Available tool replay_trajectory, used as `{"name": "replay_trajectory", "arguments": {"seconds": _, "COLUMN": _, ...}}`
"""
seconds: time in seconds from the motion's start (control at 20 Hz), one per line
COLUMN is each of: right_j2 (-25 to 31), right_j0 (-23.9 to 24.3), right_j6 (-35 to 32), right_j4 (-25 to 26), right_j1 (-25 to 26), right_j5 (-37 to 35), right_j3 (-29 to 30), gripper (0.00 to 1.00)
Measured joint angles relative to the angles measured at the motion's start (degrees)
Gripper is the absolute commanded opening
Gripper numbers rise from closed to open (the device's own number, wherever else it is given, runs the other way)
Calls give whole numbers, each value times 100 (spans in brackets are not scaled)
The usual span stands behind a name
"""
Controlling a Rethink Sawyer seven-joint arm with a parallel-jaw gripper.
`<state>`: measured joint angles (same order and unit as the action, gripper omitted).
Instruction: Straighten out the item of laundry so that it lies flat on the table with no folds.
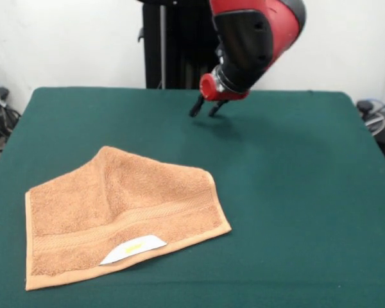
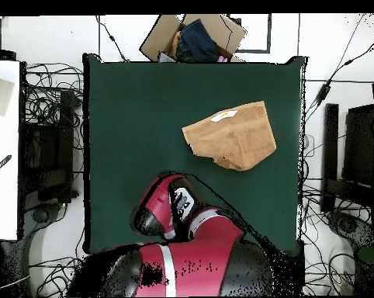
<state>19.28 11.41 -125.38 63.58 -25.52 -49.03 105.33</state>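
The orange-tan towel [image 1: 122, 215] lies on the dark green table [image 1: 295, 192] at the front left, folded over itself so the far part forms a slanted flap. A woven band runs near its front edge, with a white label with a yellow mark [image 1: 134, 249]. In the overhead view the towel [image 2: 233, 136] lies right of the table's [image 2: 136, 116] middle. My gripper [image 1: 205, 108] hangs above the table's far middle, well behind the towel and apart from it. Its two dark fingers stand slightly apart with nothing between them. In the overhead view the arm hides the gripper.
A cardboard box [image 2: 194, 37] with dark contents stands beyond the table's far edge in the overhead view. Cables [image 2: 50, 109] and equipment lie on the floor on both sides. The robot's black pedestal [image 1: 173, 45] stands behind the table.
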Motion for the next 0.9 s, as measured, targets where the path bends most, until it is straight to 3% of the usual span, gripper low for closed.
{"name": "replay_trajectory", "arguments": {"seconds": 0.4, "right_j2": 18, "right_j0": 648, "right_j6": 0, "right_j4": -628, "right_j1": -41, "right_j5": 123, "right_j3": 257, "gripper": 100}}
{"name": "replay_trajectory", "arguments": {"seconds": 0.9, "right_j2": 93, "right_j0": 679, "right_j6": 33, "right_j4": -1234, "right_j1": -439, "right_j5": 7, "right_j3": 329, "gripper": 100}}
